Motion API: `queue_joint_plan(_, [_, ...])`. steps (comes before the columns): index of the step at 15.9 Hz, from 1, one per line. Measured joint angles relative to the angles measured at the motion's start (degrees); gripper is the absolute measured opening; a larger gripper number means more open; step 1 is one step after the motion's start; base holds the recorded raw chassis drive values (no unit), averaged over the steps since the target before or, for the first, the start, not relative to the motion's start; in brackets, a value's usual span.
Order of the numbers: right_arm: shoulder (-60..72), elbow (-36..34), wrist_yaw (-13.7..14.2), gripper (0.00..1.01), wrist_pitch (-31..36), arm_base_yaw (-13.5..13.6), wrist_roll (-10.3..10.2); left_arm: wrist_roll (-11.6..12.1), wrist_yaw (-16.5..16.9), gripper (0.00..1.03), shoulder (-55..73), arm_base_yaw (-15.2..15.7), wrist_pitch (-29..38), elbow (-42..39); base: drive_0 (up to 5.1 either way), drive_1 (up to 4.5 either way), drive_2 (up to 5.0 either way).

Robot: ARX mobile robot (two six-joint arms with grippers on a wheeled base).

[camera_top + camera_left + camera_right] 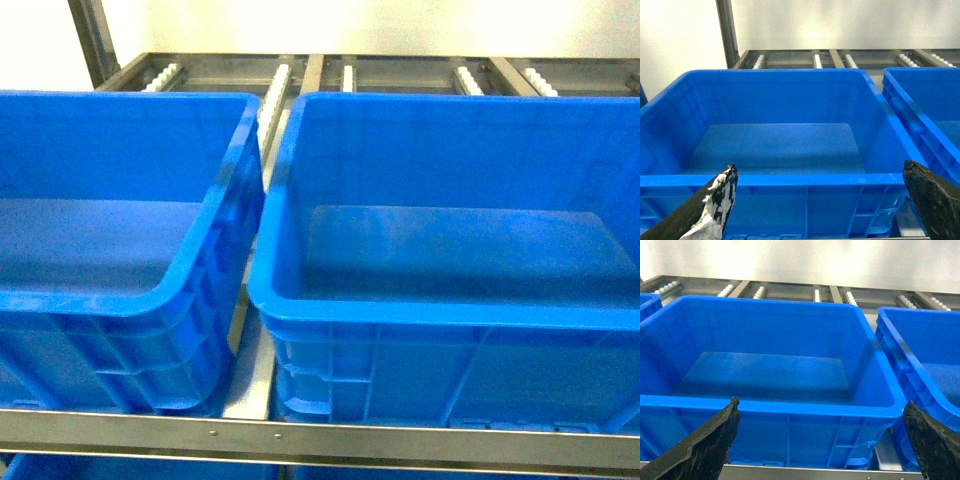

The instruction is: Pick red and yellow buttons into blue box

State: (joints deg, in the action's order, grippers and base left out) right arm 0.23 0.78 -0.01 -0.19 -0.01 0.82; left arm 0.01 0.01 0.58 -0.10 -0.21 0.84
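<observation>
Blue box (pixel 450 310): glossy plastic, thick rolled rim, ribbed walls.

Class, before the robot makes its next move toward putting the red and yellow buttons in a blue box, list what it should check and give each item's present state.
1. Red and yellow buttons in sight: not ok, no view shows them.
2. Blue box in front of the robot: ok, and a second box sits to its left.
3. Box interiors empty: ok as far as the floors show.
4. Left gripper open and holding nothing: ok.
5. Right gripper open and holding nothing: ok.
6. Boxes seated on the roller rack: ok.
</observation>
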Motion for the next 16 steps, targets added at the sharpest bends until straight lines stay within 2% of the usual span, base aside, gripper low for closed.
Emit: queue_joint_plan(16, [0.0,0.0,-0.2,0.98,0.0,0.0,0.0,0.0,-0.1,0.98,0.0,0.0,0.0,0.0,-4.9,1.52,3.4])
